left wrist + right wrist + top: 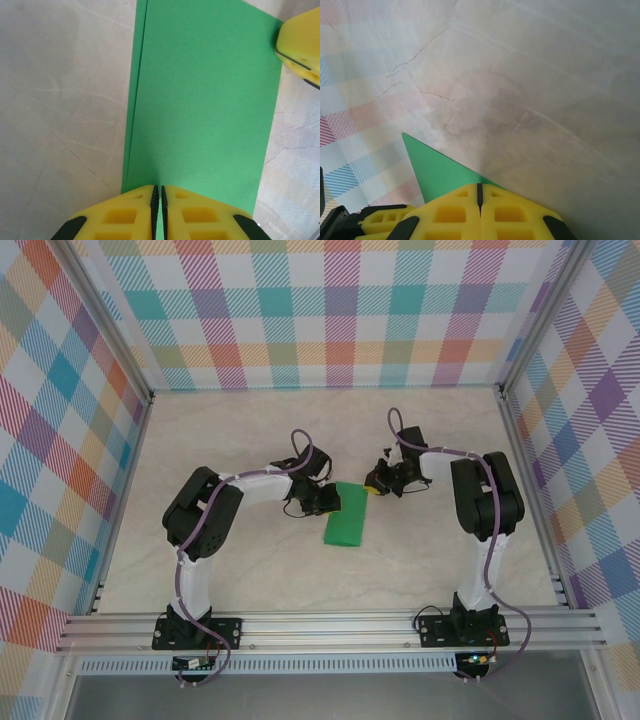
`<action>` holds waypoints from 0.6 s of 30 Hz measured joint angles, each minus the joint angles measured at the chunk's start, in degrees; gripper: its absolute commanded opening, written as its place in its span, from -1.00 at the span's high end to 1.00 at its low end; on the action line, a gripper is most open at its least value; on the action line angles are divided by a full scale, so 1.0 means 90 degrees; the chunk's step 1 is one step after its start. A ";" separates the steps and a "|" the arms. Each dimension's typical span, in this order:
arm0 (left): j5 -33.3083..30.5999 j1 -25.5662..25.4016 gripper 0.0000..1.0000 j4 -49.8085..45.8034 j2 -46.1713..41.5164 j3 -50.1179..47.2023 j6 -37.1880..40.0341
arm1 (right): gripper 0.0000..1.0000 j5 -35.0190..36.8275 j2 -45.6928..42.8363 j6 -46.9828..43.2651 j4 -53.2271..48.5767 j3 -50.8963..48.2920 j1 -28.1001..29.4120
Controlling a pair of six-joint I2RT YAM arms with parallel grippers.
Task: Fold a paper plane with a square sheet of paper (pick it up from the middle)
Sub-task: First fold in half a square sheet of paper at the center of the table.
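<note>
Square sheet of paper (pixel 347 515) lay flat on the tabletop (pixel 250 440) between the two arms, already doubled into a narrow rectangle. In the left wrist view, two layers showed along its long edge, slightly offset. The left hand (pixel 325 502) had its fingers closed together at one side of the sheet. The right hand (pixel 378 480) was likewise closed at a far corner. Whether either pinched the paper or only pressed on it, I could not tell. By my judgement only the first half-fold was done, while the nose corners, wings and centre ridge remained.
</note>
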 measured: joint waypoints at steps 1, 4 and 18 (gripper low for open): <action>0.0000 0.0000 0.73 -0.0007 0.0002 0.0005 0.0000 | 1.00 0.0010 0.0000 0.0000 -0.0002 0.0000 0.0000; 0.0000 0.0000 0.73 -0.0034 0.0010 0.0032 0.0002 | 1.00 0.0019 -0.0002 -0.0029 -0.0046 0.0022 0.0000; 0.0002 0.0000 0.74 -0.0073 0.0010 0.0034 0.0005 | 1.00 -0.0080 -0.0967 0.0056 -0.0114 -0.0287 0.0163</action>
